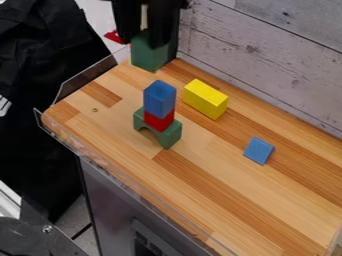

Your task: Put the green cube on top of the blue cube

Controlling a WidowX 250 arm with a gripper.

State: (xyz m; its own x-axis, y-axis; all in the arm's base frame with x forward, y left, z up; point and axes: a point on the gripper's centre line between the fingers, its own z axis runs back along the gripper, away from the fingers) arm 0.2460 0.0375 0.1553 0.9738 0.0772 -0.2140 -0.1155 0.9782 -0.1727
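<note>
At the top of the camera view, over the table's far corner, the black gripper [145,37] hangs down, shut on the green cube [148,56]. The cube's lower part shows below the fingers; it is held well clear of the wood. Nearer the camera, the blue cube [159,100] sits upright on a red block [159,120], which rests on a green arch-shaped block [169,136]. The gripper and green cube are above and slightly left of this stack in the view, apart from it.
A yellow block [205,99] lies right of the stack, and a flat blue piece [258,150] lies farther right on the wooden table [194,200]. A pale plank wall [267,55] runs along the back right. A clear rim [127,177] edges the table's left side.
</note>
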